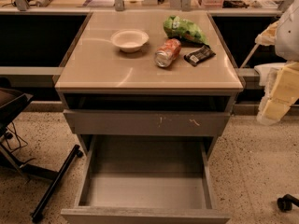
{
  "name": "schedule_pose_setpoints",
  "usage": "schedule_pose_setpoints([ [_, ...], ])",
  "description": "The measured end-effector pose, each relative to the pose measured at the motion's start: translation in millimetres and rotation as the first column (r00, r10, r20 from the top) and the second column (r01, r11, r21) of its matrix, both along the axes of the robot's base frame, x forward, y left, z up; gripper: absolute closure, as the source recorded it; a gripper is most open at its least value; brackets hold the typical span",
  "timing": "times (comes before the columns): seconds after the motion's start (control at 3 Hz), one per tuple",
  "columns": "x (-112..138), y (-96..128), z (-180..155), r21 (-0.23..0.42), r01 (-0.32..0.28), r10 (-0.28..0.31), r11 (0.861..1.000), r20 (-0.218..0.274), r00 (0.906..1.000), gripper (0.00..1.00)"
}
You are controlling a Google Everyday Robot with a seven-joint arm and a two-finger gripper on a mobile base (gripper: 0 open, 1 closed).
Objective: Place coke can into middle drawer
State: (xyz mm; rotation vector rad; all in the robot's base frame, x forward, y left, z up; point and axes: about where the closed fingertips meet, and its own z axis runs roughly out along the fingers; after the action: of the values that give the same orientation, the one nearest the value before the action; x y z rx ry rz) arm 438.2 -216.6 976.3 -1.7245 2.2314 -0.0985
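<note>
The coke can [167, 52] lies on its side on the tan countertop [103, 69], silver end toward me, between a bowl and a dark snack bar. The middle drawer [147, 190] is pulled out below, and its plain grey floor holds nothing. My gripper [279, 94] shows as pale blocks at the right edge of the view. It is off to the side of the cabinet, well apart from the can and higher than the cabinet's top edge.
A white bowl [130, 39], a green chip bag [184, 30] and a dark snack bar wrapper [199, 55] share the countertop. The scratched grey drawer front [147, 122] above the open drawer is closed. A black chair base [51, 185] stands left; a caster [285, 202] stands right.
</note>
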Motion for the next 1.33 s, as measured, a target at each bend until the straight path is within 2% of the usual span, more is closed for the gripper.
schedule_pose_setpoints([
  [0.33, 6.3, 1.4, 2.4, 0.011, -0.007, 0.007, 1.0, 0.013, 0.9999, 0.0],
  [0.67, 44.8, 13.7, 4.2, 0.048, -0.054, 0.051, 0.997, 0.051, 0.9974, 0.0],
  [1.0, 98.0, 33.4, 6.4, 0.111, -0.108, 0.098, 0.988, 0.093, 0.9909, 0.0],
  [1.33, 147.7, 39.7, 7.1, 0.191, -0.115, 0.092, 0.975, 0.126, 0.9878, 0.0],
])
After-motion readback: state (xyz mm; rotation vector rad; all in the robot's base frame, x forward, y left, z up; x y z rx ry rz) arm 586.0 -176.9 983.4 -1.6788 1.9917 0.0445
